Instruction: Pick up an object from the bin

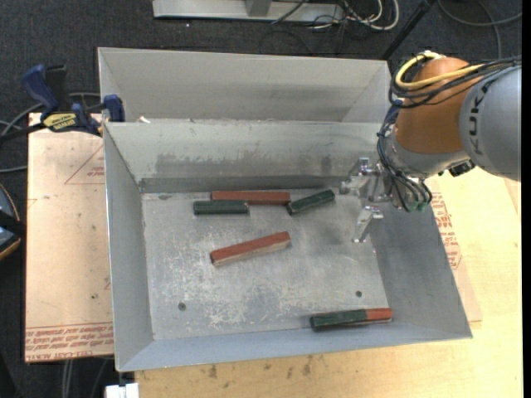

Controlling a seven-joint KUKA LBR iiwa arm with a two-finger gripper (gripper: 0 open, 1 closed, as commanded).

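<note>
- Gripper (362,232) hangs low over bare floor on the right side of the bin (124,247), nothing in it as far as I can see.
- Honestly can't tell if the jaws are apart or together.
- Nearest thing is the short dark green bar (311,201) near the back wall, just to its left.
- Looks like the approach step: it needs to get over a bar and line up across it.
</note>
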